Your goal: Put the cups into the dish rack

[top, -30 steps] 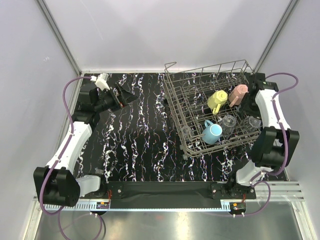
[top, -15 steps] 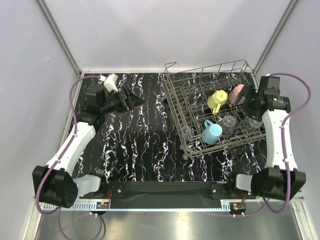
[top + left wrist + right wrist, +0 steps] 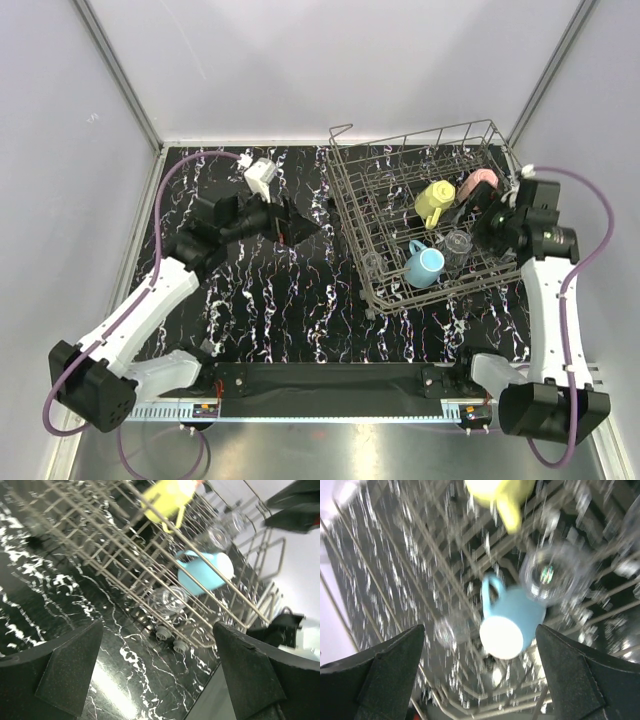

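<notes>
1. Top view: the rack stands on the right side of the table. Every cup I can see is in it: a yellow mug, a pink mug, a blue mug and clear glasses. The left jaws are spread wide and empty over the table, just left of the rack. The right jaws, also wide and empty, hang over the rack's right side near the pink mug.
2. Left wrist: the jaws are wide with nothing between them. The blue mug and a glass show through the wire wall. If they press on, the jaws could strike the wires and shove the rack.
3. Right wrist: blurred. The jaws are wide and empty above the blue mug and a glass. A low sweep could clip that glass or snag a tine.
</notes>
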Motion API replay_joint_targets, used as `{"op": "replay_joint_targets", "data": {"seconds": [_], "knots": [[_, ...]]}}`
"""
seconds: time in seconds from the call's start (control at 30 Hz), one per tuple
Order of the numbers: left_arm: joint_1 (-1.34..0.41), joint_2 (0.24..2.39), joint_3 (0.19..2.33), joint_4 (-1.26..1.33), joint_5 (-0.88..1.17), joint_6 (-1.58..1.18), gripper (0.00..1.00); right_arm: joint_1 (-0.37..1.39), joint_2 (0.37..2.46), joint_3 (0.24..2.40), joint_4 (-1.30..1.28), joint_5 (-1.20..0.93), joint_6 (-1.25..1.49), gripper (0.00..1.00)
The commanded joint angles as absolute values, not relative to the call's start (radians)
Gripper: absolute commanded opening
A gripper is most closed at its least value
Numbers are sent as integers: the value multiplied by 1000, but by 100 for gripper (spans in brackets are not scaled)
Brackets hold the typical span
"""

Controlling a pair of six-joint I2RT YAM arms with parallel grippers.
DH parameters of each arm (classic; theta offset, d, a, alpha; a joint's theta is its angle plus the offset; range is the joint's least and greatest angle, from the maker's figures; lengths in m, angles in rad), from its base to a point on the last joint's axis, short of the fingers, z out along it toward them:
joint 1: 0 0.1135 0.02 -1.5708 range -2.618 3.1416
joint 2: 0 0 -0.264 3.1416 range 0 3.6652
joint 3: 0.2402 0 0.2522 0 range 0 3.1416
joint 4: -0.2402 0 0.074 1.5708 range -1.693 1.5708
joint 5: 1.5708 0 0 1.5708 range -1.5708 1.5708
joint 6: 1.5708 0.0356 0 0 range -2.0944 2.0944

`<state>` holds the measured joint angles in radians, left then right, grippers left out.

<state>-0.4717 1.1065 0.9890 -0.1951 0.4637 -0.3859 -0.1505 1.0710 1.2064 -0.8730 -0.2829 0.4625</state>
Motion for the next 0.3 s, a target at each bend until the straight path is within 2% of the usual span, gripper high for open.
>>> {"op": "replay_joint_targets", "data": {"seconds": [0.0, 0.13, 0.27], "knots": [[-514, 1085, 1023, -161, 442, -305, 99, -146, 971, 1083, -778, -457, 500, 100], [-537, 1039, 988, -109, 504, -281, 99, -146, 787, 967, -678, -526, 546, 100], [-537, 950, 893, -4, 621, -387, 99, -146, 668, 917, -599, -575, 537, 100]]}}
